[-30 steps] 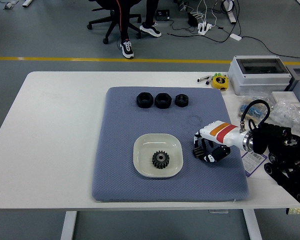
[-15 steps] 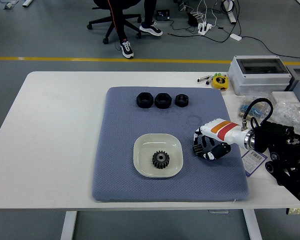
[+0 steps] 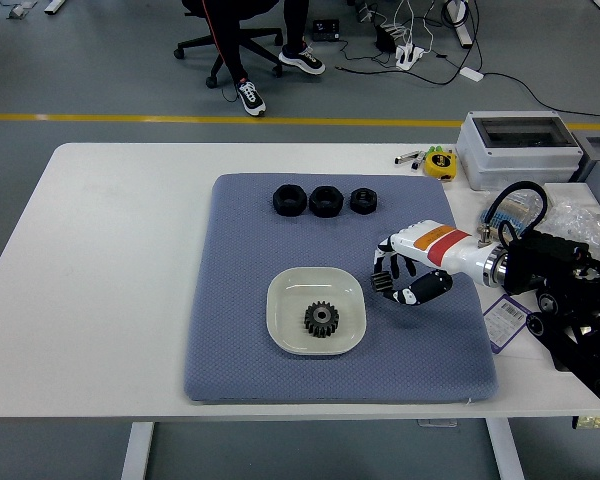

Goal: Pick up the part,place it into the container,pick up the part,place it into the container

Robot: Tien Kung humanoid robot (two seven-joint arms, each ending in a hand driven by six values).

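While I watched from my station, my right hand (image 3: 398, 281) hovered over the blue mat (image 3: 240, 250) just right of the white dish (image 3: 284, 297), its fingers (image 3: 382, 281) loosely curled and, as far as I could tell, holding a small black toothed gear. One black toothed gear (image 3: 321, 319) lay flat inside the dish, matte and dark with a pale bore, so I judged the first placement done. Three more black parts (image 3: 323, 201) sat in a row near the mat's far edge, chunky, ring-shaped and close together, the right one smaller. My worry was that crowding: reaching for one, the fingers could nudge a neighbour and roll it off the mat onto the worktop (image 3: 110, 250), or clip the dish rim on the way over. My left hand was out of view.
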